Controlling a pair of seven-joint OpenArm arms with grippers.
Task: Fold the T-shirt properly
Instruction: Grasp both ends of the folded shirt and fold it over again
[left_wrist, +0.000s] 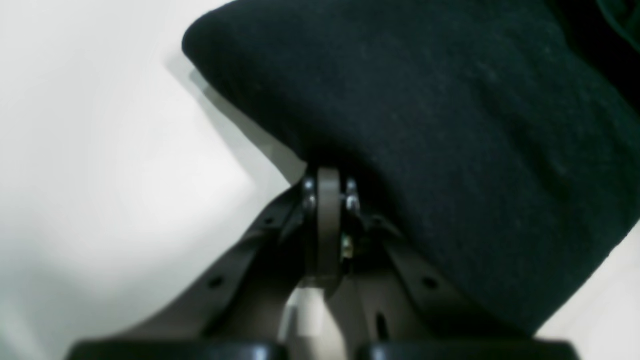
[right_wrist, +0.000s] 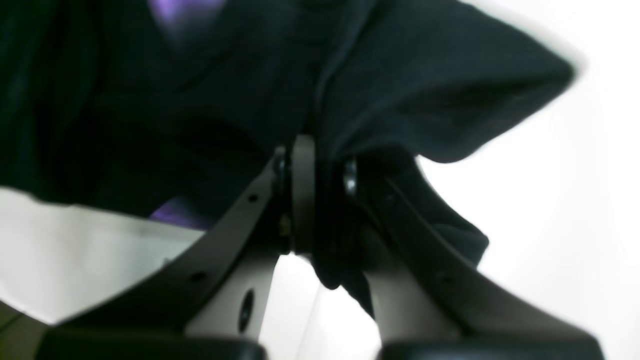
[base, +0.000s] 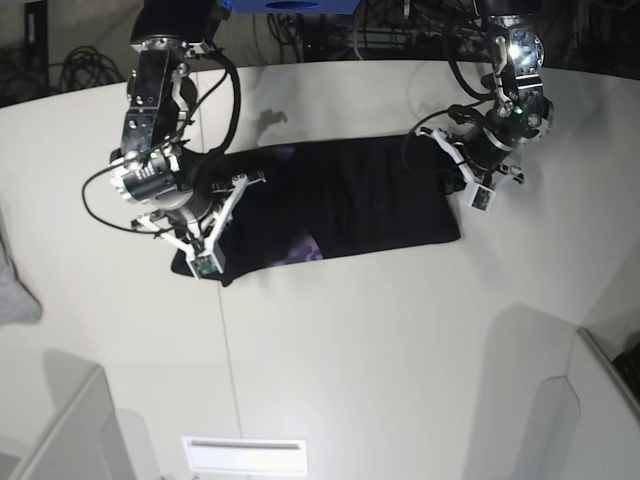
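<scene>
1. The T-shirt (base: 340, 205) lies on the white desk (base: 380, 340) as a long black band, folded lengthwise, running across the far half of the desk from one arm to the other.
2. A small patch of purple print (base: 303, 248) shows along the band's near edge, closer to the right arm's end.
3. The left gripper (base: 462, 178) sits at the band's end nearest the desk's right-hand edge in the base view, at about the middle of that end's edge.
4. In the left wrist view its jaws are pressed together with a lip of the black cloth (left_wrist: 425, 125) pinched at their tips; the rest of the fabric drapes away from the tips over the white desk top.
5. The right gripper (base: 205, 225) is at the opposite end of the band, raised and holding the cloth up, toward the desk's left-hand edge in the base view.
6. In the right wrist view its jaws are nearly together and clamp a bunched fold of the shirt (right_wrist: 425, 90); black fabric fills the narrow gap between them and a tail of it hangs down past the tips.
7. Purple print shows blurred in that view, above and below the clamped fold.
8. A grey cloth (base: 15, 290) lies at the desk's left-hand edge, well apart from the shirt.
</scene>
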